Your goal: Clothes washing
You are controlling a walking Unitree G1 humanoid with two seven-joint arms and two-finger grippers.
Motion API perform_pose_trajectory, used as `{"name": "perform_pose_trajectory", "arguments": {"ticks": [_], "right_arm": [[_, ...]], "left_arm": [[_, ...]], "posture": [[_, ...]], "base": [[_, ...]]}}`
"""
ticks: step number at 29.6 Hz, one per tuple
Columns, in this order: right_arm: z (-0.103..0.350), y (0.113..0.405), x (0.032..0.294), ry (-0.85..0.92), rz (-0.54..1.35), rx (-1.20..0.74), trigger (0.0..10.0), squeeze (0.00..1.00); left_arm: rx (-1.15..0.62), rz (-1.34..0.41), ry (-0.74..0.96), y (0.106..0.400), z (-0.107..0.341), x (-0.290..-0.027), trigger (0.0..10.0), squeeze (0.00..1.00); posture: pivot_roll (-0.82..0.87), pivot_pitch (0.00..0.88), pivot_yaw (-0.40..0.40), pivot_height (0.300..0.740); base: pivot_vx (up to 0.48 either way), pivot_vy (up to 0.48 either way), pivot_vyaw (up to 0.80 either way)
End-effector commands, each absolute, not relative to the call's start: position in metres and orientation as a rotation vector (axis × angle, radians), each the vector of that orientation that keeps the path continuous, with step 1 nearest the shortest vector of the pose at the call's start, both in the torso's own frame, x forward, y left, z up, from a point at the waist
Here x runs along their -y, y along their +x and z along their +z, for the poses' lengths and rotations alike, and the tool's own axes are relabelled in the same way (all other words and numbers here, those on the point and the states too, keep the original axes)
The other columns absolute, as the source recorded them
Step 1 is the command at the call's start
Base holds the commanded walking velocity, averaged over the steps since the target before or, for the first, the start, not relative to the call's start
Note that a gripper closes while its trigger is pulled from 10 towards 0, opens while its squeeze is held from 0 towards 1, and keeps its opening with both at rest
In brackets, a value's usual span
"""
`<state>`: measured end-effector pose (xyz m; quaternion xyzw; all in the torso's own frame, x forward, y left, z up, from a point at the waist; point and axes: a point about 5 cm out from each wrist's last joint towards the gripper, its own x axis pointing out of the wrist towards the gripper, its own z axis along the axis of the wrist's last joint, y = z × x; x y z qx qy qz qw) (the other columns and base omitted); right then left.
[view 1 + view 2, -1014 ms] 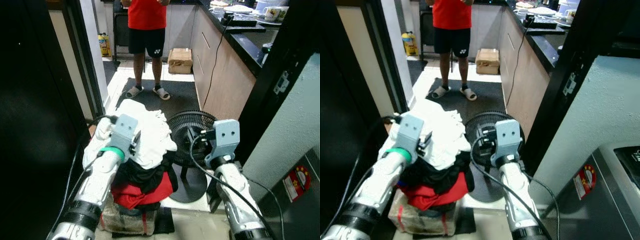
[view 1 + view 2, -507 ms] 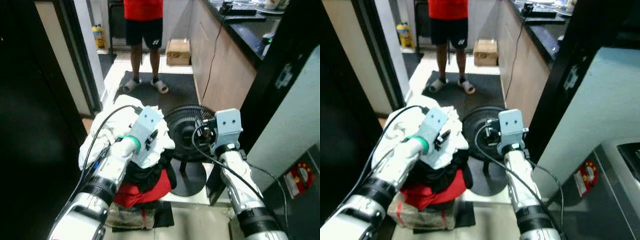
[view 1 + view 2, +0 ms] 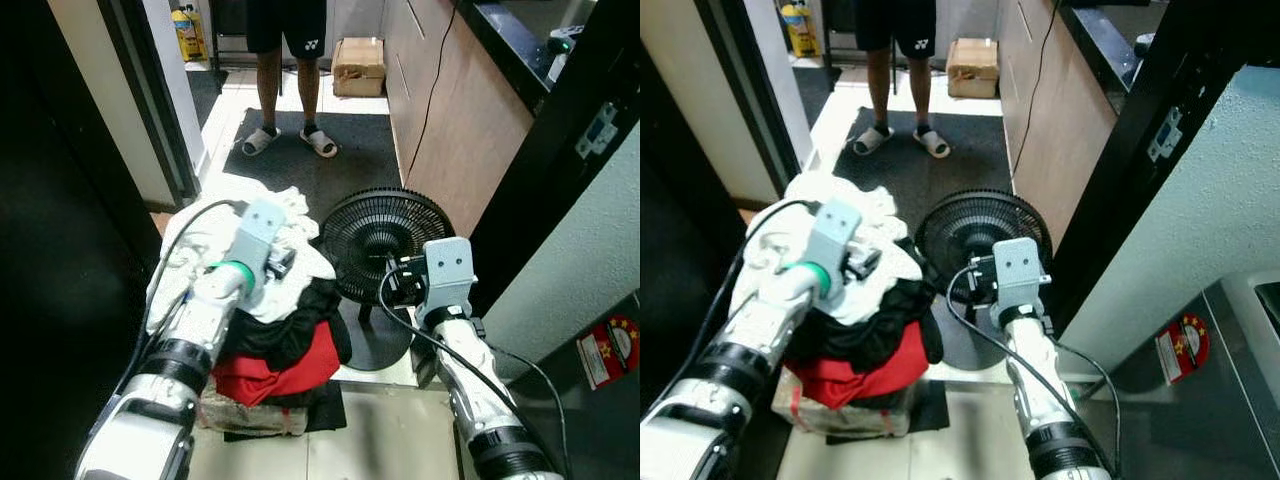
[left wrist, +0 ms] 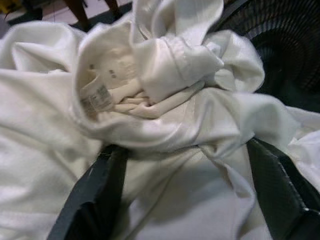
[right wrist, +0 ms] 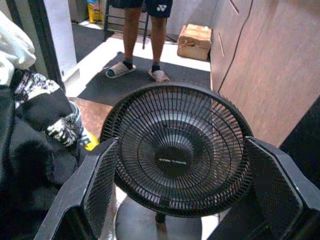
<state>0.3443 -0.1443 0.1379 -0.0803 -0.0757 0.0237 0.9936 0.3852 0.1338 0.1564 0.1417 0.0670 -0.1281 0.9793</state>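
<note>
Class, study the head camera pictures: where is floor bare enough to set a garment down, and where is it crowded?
Bare: the pale floor tiles in front of the black floor fan, and the dark mat between the fan and the person's sandalled feet. Crowded: the heaped pile of white, black and red clothes, where the left gripper sits.

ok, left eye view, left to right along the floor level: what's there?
Dark doorway → laundry pile with the left gripper on its white clothes → black fan → right gripper → red sticker.
</note>
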Motion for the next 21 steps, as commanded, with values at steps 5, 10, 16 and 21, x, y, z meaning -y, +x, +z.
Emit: {"name": "perform_pose_trajectory", "arguments": {"ticks": [5, 10, 16, 21], "right_arm": [[0.137, 0.346, 0.134, -0.153, 0.087, 0.149, 10.0, 0.00], [0.137, 0.346, 0.133, -0.154, 0.096, 0.148, 10.0, 0.00], [0.135, 0.345, 0.133, -0.157, 0.102, 0.145, 10.0, 0.00], [0.134, 0.345, 0.133, -0.160, 0.109, 0.144, 10.0, 0.00]], "left_arm": [[-0.268, -0.165, 0.338, 0.366, 0.114, -0.165, 4.6, 0.00], [-0.298, -0.130, 0.358, 0.357, 0.101, -0.175, 0.0, 0.00], [-0.283, -0.108, 0.335, 0.353, 0.100, -0.178, 0.0, 0.00], [-0.214, -0.108, 0.290, 0.354, 0.115, -0.172, 0.0, 0.00]], "posture": [[0.10, 0.161, 0.026, 0.740], [0.09, 0.162, 0.019, 0.740], [0.09, 0.159, 0.013, 0.740], [0.09, 0.138, 0.008, 0.740]], "base": [[0.000, 0.000, 0.00], [0.000, 0.000, 0.00], [0.000, 0.000, 0.00], [0.000, 0.000, 0.00]]}}
